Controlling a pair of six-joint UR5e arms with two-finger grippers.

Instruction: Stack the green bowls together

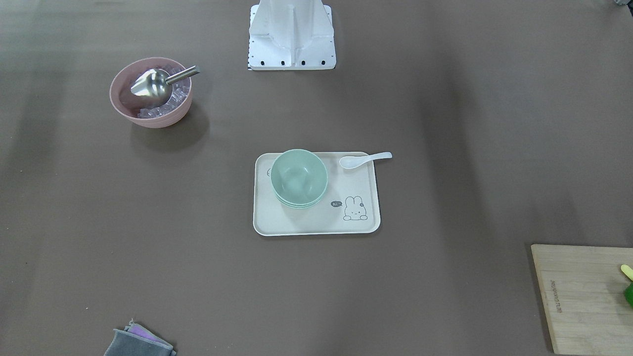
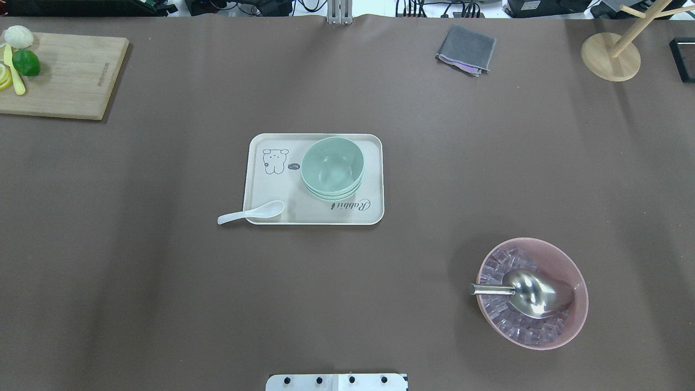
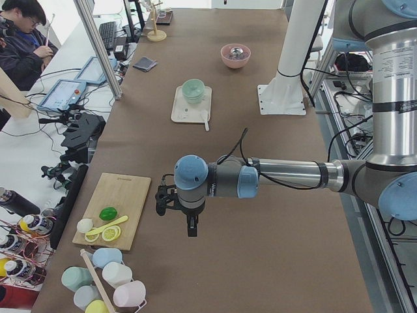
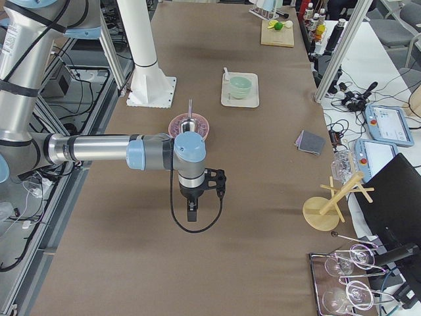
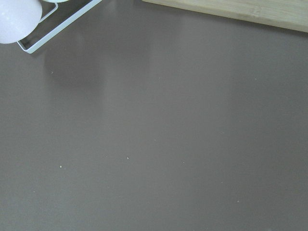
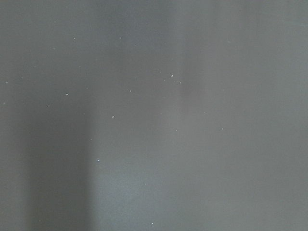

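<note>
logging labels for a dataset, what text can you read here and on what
"Rabbit", in script, on the tray, by the green bowls.
"hi", in a dark bubble beside the rabbit drawing on that tray.
Cutting board: a small printed line near one edge, too small to read.
Nothing else is legible.

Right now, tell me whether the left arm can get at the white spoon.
Probably yes: the white spoon juts off the tray on that arm's side with nothing over it, though the left gripper hangs away by the cutting board.
</note>
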